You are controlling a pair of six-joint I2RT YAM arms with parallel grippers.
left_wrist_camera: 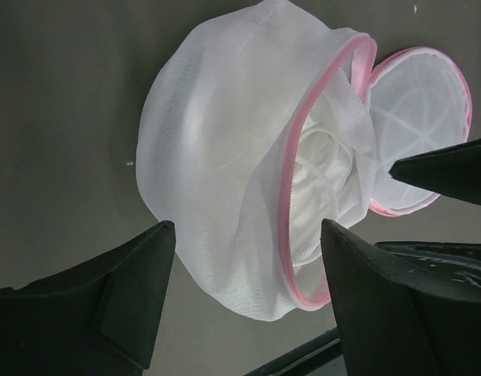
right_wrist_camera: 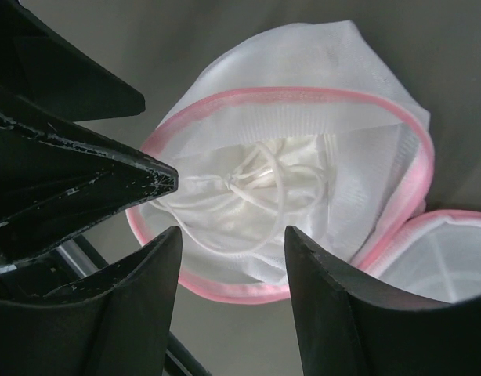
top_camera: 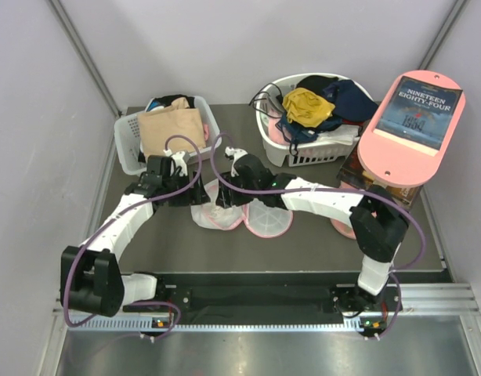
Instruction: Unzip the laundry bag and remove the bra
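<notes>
White mesh laundry bag (right_wrist_camera: pixel 303 66) unzipped, pink-rimmed mouth opening rightward, bra (right_wrist_camera: pixel 248 196) bunched inside, left jaws wide apart, right jaws partly open.

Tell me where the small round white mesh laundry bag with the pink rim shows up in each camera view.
Top external: white mesh laundry bag at table centre, partly under the arms.
Left wrist: bag fills the middle, opening facing right.
Right wrist: bag at centre, opening toward the camera.
Shared landmark: its unzipped pink-rimmed round flap lying alongside.
</notes>
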